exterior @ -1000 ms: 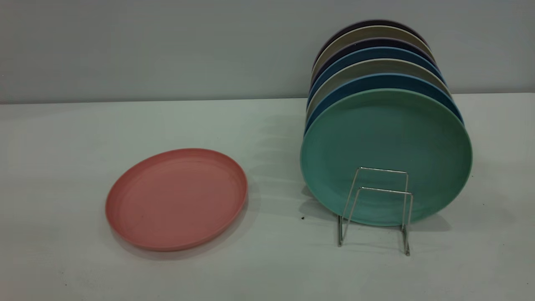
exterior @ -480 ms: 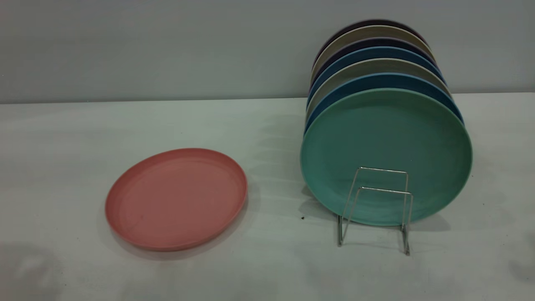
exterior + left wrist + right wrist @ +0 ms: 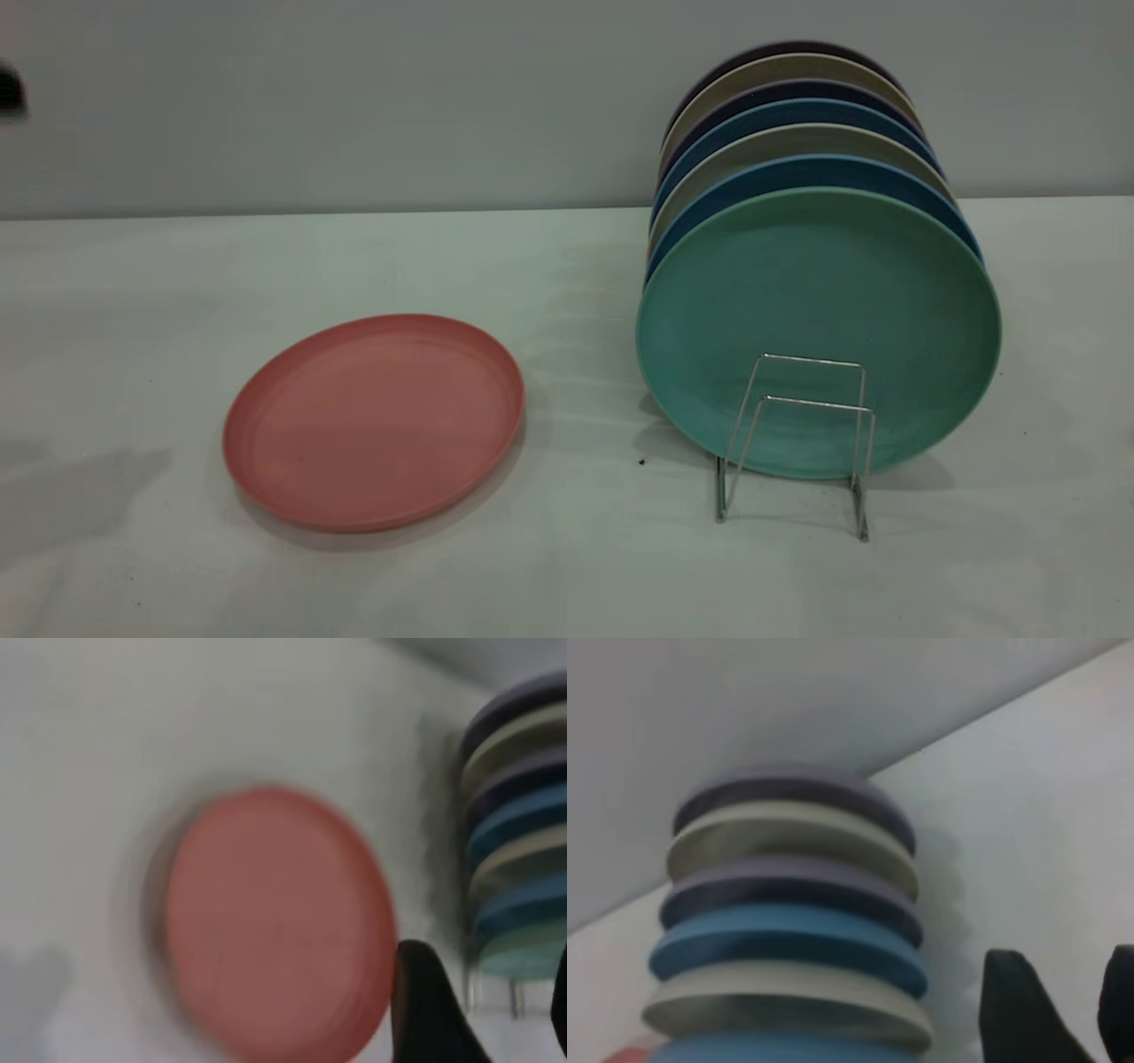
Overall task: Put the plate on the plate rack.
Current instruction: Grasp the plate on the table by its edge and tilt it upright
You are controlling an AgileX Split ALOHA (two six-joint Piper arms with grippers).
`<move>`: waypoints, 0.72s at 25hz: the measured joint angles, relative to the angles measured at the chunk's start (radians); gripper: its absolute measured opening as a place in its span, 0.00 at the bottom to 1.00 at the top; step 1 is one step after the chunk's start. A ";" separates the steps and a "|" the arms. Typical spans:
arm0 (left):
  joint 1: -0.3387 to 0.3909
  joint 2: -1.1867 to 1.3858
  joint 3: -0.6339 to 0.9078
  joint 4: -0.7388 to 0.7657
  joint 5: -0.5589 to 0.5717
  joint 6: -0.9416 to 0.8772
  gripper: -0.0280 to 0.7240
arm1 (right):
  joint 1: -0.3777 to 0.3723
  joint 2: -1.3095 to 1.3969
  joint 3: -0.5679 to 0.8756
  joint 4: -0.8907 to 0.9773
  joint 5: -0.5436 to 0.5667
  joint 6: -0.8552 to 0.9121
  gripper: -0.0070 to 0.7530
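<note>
While the plate lies flat on the white table at lower left of the exterior frame, well apart from the plate rack at lower right, nothing touches it. A teal-green plate stands upright in the rack with blue, grey and dark plates behind. From the left gripper, off to the left of the plate, and the right gripper, near the stack, the dark fingers show a gap, standing apart.
</note>
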 joint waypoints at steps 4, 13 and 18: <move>0.000 0.179 -0.001 -0.019 -0.002 0.090 0.54 | -0.026 0.078 0.000 -0.059 0.000 -0.017 0.33; -0.007 0.365 -0.009 -0.125 -0.094 0.203 0.54 | -0.026 0.216 0.000 -0.099 -0.007 -0.105 0.33; -0.063 0.386 -0.031 -0.132 -0.158 0.210 0.54 | -0.026 0.278 0.000 -0.099 -0.014 -0.125 0.39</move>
